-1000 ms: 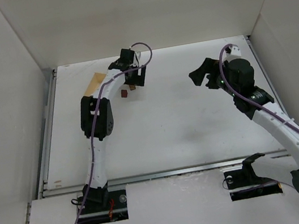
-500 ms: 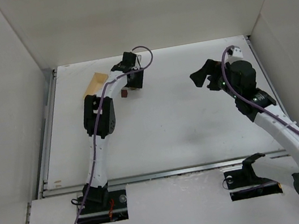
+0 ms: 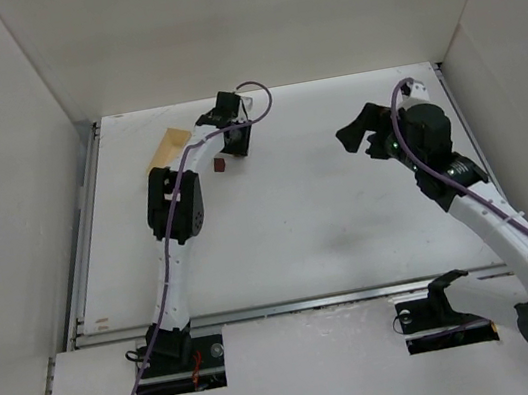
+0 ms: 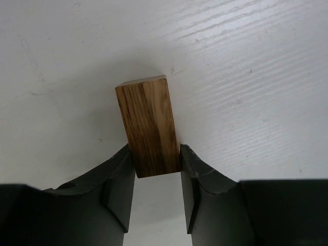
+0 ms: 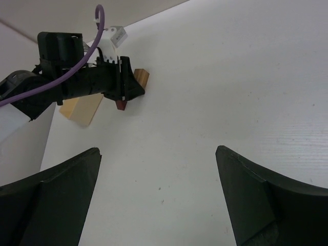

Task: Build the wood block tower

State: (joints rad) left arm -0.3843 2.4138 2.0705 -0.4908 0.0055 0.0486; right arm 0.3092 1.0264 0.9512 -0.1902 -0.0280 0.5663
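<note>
Frankly, I fear my left end effector [image 4: 156,156], clenched only on the near end of the brown wood block [image 4: 148,123] at the upper left of the top view, may let it tilt and knock the dark reddish-brown cube [image 3: 221,164] just beside.

White worktop [image 3: 305,201], matte, and I read the light as even and diffuse. Plain white panels box it in: back wall [image 3: 254,17] on the far edge, left wall [image 3: 1,201], right wall [image 3: 509,25]. Metal rail [image 3: 302,304] along the near edge, side rail [image 3: 82,228] along the left edge. White board [image 3: 312,362] nearer still.
</note>
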